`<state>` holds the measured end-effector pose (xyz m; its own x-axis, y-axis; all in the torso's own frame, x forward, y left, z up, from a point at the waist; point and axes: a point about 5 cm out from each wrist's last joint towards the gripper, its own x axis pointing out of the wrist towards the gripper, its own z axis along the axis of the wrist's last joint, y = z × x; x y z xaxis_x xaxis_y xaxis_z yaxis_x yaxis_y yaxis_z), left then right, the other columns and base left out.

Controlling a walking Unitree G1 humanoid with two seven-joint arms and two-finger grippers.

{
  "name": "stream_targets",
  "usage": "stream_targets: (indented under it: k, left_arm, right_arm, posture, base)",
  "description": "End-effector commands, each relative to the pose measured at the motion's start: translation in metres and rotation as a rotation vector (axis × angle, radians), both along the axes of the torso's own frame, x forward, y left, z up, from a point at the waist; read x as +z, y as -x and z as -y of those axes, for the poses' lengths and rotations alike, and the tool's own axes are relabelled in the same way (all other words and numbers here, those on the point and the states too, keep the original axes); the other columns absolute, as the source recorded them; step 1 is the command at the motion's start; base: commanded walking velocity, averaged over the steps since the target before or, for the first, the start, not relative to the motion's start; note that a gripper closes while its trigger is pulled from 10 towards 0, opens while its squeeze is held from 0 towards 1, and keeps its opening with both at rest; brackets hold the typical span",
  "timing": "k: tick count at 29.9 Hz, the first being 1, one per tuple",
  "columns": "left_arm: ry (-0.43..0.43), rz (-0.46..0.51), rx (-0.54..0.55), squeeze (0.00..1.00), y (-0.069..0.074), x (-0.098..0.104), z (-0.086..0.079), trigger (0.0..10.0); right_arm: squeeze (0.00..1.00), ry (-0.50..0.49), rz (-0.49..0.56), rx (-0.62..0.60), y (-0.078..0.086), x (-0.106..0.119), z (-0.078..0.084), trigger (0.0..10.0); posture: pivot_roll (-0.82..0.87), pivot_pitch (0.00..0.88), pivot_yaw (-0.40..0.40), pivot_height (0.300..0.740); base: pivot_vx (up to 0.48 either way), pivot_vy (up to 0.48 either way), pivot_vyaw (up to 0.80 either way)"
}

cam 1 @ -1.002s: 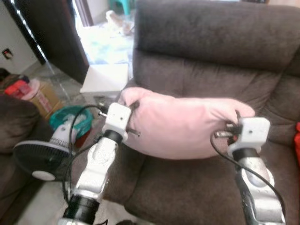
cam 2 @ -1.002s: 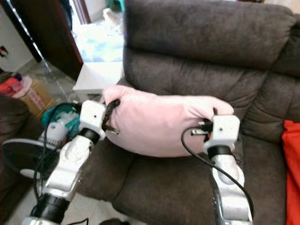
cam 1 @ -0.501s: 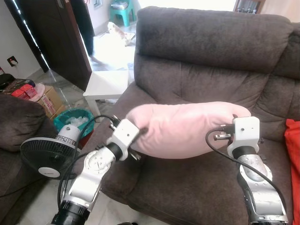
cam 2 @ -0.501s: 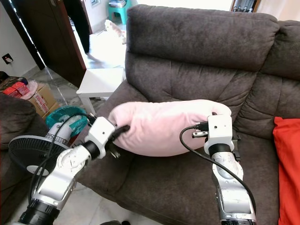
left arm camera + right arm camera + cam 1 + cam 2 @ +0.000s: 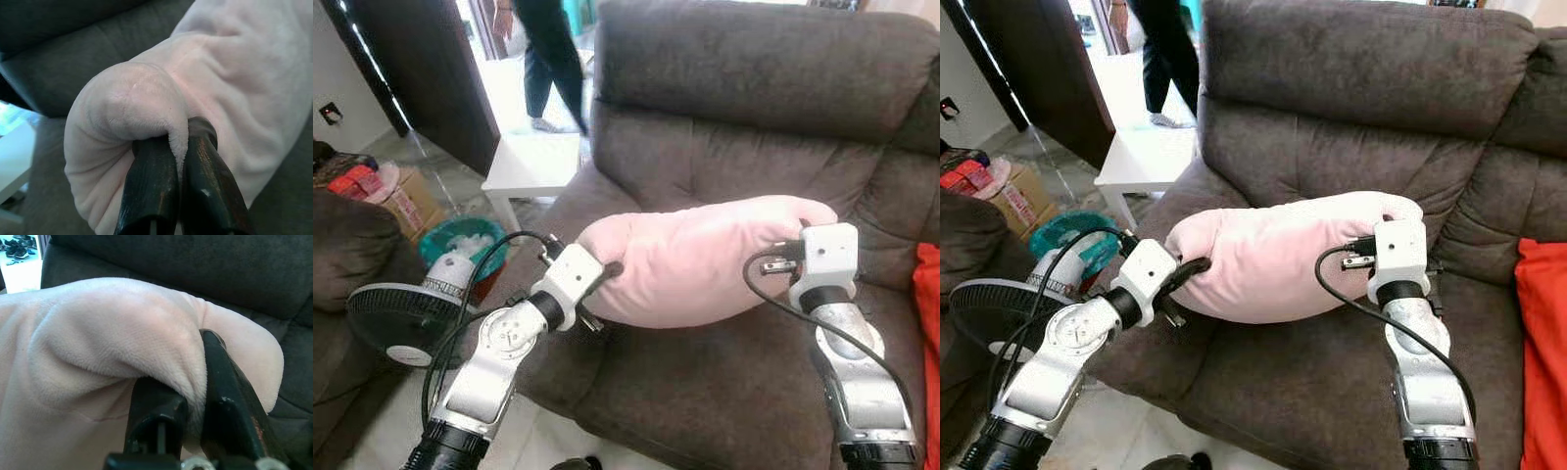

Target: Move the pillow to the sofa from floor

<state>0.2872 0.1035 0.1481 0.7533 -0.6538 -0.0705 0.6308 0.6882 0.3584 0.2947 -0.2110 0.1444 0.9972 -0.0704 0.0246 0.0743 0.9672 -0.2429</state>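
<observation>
Pink pillow (image 5: 705, 259) over sofa (image 5: 754, 108) seat; left gripper (image 5: 178, 147) and right gripper (image 5: 188, 391) each clamped on an end.

Daylight pours in from the doorway (image 5: 509, 69) at upper left, blown out white there. The dark sofa (image 5: 1351, 88) soaks up light and reads slightly soft. In the wrist views the near black fingers (image 5: 151, 191) go out of focus, and shadow pools beneath them.

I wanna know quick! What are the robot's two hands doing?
Left gripper: shut on the pink pillow.
Right gripper: shut on the pillow too.
</observation>
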Motion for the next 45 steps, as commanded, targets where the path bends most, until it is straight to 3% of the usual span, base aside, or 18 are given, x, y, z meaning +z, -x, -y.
stream_targets:
  k: [1, 6, 14, 26, 27, 29, 30, 45]
  left_arm:
    - [0.02, 0.006, -0.083, 0.0, 0.006, 0.008, 0.011, 10.0]
    - [0.051, -0.048, -0.133, 0.0, 0.012, 0.009, 0.015, 10.0]
    - [0.023, -0.163, -0.201, 0.0, 0.023, -0.001, 0.014, 10.0]
    - [-0.042, -0.179, -0.158, 0.0, 0.02, -0.008, 0.007, 10.0]
    - [-0.047, -0.179, -0.156, 0.0, 0.02, -0.009, 0.007, 10.0]
    - [-0.059, -0.178, -0.152, 0.0, 0.02, -0.009, 0.007, 10.0]
    - [-0.065, -0.178, -0.151, 0.0, 0.019, -0.01, 0.006, 10.0]
    - [-0.128, -0.158, -0.07, 0.0, 0.013, -0.02, -0.002, 10.0]
  right_arm:
    - [0.0, -0.003, 0.047, 0.034, -0.004, 0.012, -0.007, 10.0]
    - [0.0, 0.002, 0.04, 0.025, -0.004, 0.011, -0.005, 10.0]
    - [0.0, 0.003, 0.022, 0.063, -0.006, 0.012, -0.009, 10.0]
    - [0.0, 0.016, -0.059, 0.212, -0.001, 0.003, -0.024, 10.0]
    - [0.09, 0.014, -0.063, 0.228, -0.001, 0.003, -0.025, 10.0]
    - [0.88, 0.016, -0.069, 0.245, 0.0, 0.002, -0.027, 10.0]
    - [1.0, 0.019, -0.072, 0.252, 0.0, 0.002, -0.028, 10.0]
    - [1.0, 0.029, -0.093, 0.279, 0.002, -0.002, -0.03, 10.0]
  posture:
    - [0.12, 0.065, 0.008, 0.74]
    - [0.13, 0.064, 0.008, 0.74]
    - [0.12, 0.066, 0.006, 0.74]
    - [0.12, 0.068, 0.002, 0.74]
    - [0.12, 0.068, 0.002, 0.74]
    - [0.12, 0.068, 0.001, 0.74]
    - [0.12, 0.068, 0.001, 0.74]
    - [0.12, 0.069, 0.0, 0.74]
  base:
    - [0.0, 0.0, 0.0]
    - [0.0, 0.0, 0.0]
    - [0.0, 0.0, 0.0]
    - [0.0, 0.0, 0.0]
    - [0.0, 0.0, 0.0]
    - [0.0, 0.0, 0.0]
    - [0.0, 0.0, 0.0]
    - [0.0, 0.0, 0.0]
